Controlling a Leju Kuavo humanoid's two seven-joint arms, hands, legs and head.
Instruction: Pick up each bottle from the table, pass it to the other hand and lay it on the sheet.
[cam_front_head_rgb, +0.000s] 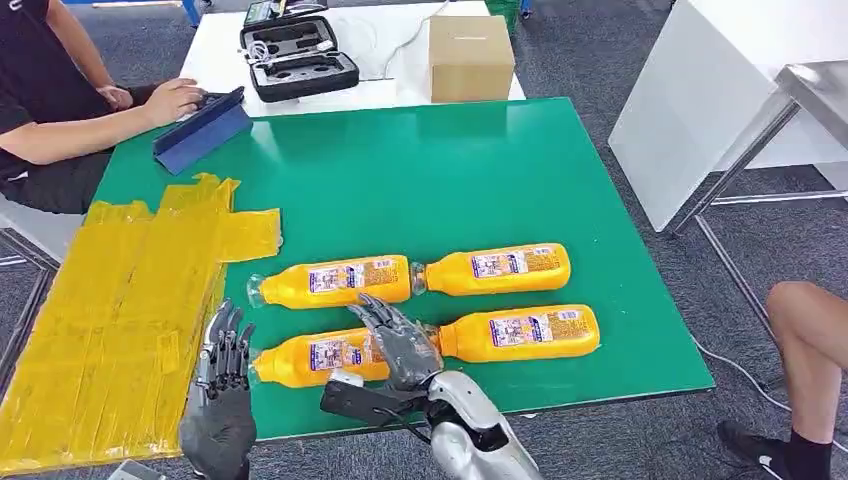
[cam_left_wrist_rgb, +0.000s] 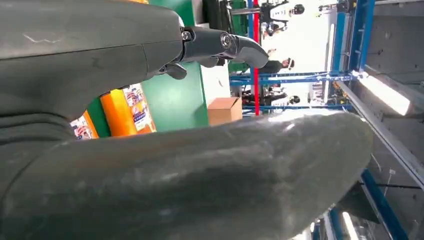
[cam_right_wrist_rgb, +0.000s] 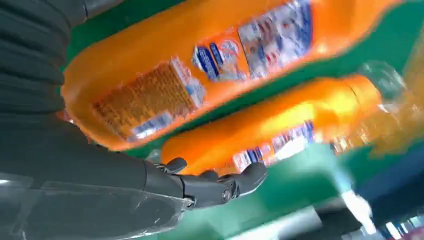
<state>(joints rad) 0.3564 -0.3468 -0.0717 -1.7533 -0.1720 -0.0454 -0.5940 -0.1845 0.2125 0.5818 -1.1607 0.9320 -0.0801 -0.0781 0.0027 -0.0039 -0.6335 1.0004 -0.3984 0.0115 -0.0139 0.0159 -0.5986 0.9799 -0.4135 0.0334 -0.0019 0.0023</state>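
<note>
Right hand (cam_front_head_rgb: 398, 342), fingers spread and grasping nothing, hovers over the near-left glossy orange bottle (cam_front_head_rgb: 310, 357); left hand (cam_front_head_rgb: 222, 385) released beside the crinkled yellow sheet (cam_front_head_rgb: 120, 310).

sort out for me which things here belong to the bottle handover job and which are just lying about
Part of the job:
four orange bottles, e.g. the near-left one
yellow sheet
right hand, over the near-left bottle
left hand, open by the table's edge
green table

Just lying about:
cardboard box
black case
blue folder
</note>
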